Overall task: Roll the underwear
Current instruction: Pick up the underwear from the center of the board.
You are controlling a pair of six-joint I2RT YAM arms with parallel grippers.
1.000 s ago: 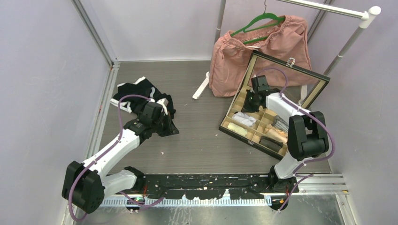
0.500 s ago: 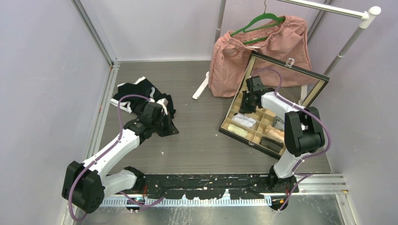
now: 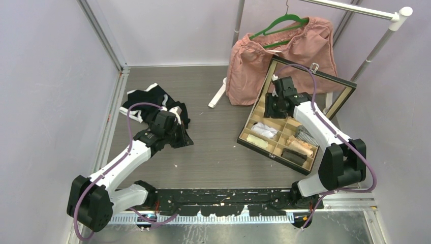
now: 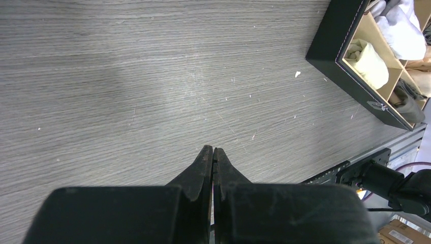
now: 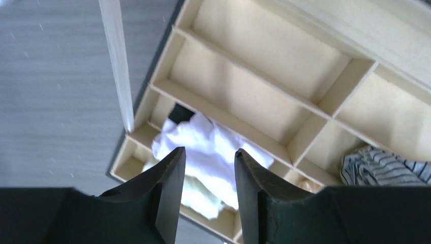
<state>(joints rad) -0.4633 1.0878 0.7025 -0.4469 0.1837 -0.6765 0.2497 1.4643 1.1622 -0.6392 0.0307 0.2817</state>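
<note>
Top external: right jaws, spread, have risen above the box (image 3: 256, 147); left jaws stay pressed together.

A robotics lab cell: plain lilac panel walls (image 3: 45, 76) box in a grey wood-grain bench (image 3: 213, 147), and a black mounting plate (image 3: 228, 198) (bottom of the frame) anchors the left arm (image 3: 122, 162) and right arm (image 3: 315, 122).

The top external camera looks steeply down from above and behind the arm bases. It takes in the whole table (image 3: 213, 147) and the open compartment box (image 3: 269, 154). The left wrist camera sits behind the left gripper (image 4: 213, 150), close over the tabletop and seemingly angled toward the near right edge, with the box at its upper right. The right wrist camera, behind the right gripper (image 5: 209, 151), peers closely into the box's compartments. All three views share the box.
</note>
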